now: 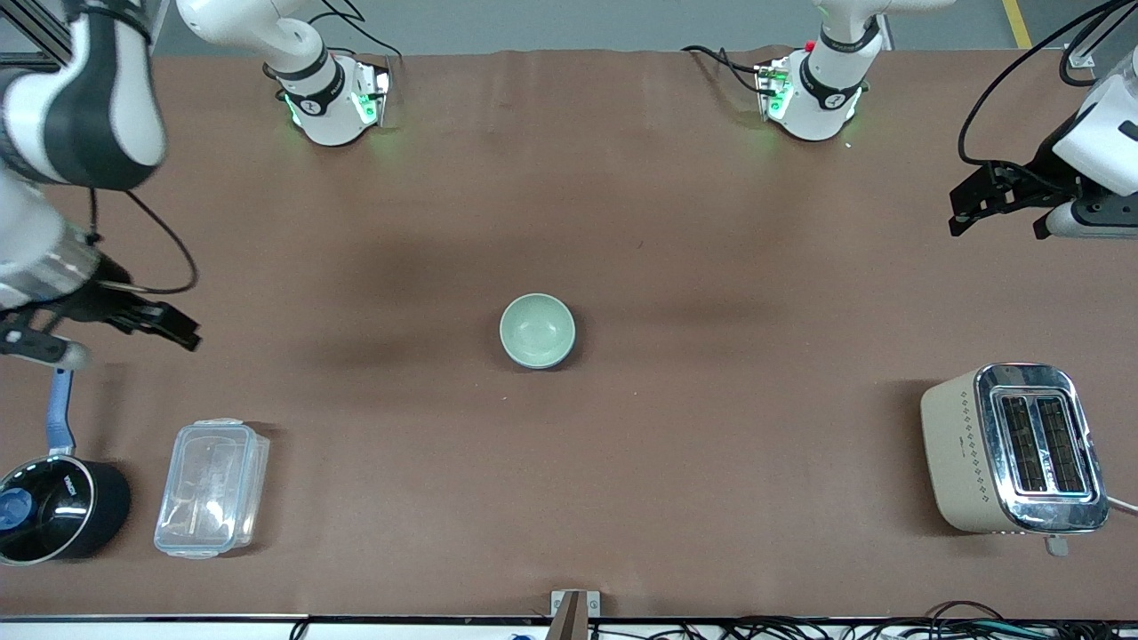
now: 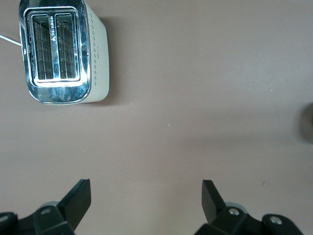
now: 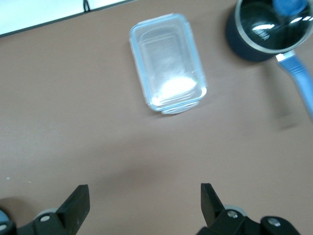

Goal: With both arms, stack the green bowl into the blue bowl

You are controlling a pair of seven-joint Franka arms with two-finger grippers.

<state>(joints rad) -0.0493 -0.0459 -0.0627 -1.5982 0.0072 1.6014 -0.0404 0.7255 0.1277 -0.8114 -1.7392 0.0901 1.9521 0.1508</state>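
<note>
Green bowl [image 1: 536, 330]: sitting nested in the blue bowl [image 1: 570, 342] mid-table, only a dark blue sliver showing at its edge.
Left gripper [image 1: 996, 206]: up over bare table toward the toaster [image 1: 1013, 449] end, fingers spread wide, nothing in them.
Right gripper [image 1: 133, 317]: your other one hangs above the saucepan [image 1: 55, 507] handle, also wide apart and empty.

Counts on the table: one green bowl [image 1: 535, 330] seated in one blue bowl [image 1: 570, 341], of which only a rim sliver showed. One toaster [image 1: 1013, 450]. One clear lidded container [image 1: 212, 487]. One black saucepan [image 1: 55, 508]. Two grippers: left [image 1: 996, 210], right [image 1: 156, 322].
</note>
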